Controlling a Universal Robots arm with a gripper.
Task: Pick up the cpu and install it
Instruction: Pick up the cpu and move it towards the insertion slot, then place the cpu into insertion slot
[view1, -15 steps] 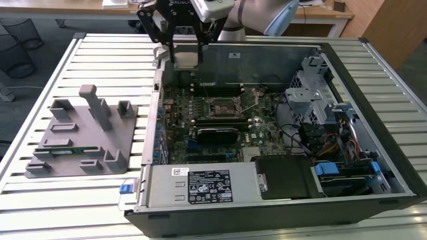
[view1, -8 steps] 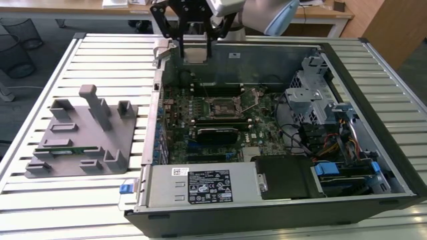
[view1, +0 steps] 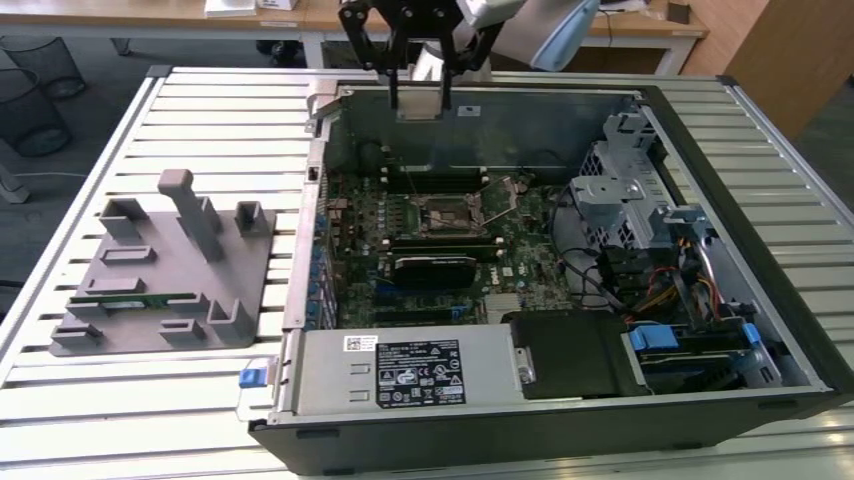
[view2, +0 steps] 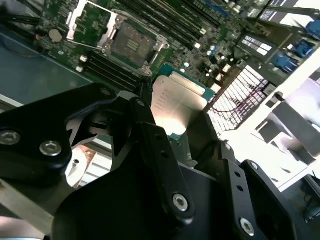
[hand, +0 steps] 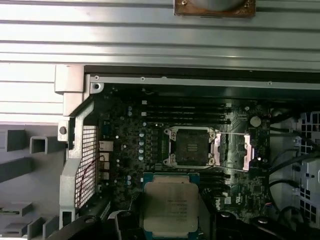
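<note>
The cpu (view1: 420, 100) is a flat square chip with a dull silver top, and my gripper (view1: 420, 106) is shut on its edges. It hangs above the open computer case (view1: 787, 330), higher than the motherboard. In both wrist views the cpu (hand: 170, 206) (view2: 176, 106) sits between the black fingers (view2: 150, 130). The empty cpu socket (view1: 447, 212) (hand: 191, 147) (view2: 131, 44) lies on the motherboard beyond the chip, with its metal load plate (hand: 232, 150) swung open to one side.
A grey fixture tray (view1: 160, 330) on the exterior view's left carries a green memory stick (view1: 134, 298). Inside the case are a power supply (view1: 400, 370), a black heatsink block (view1: 434, 265), a drive cage (view1: 627, 190) and cables (view1: 667, 290). The slatted table (view1: 200, 120) surrounds it.
</note>
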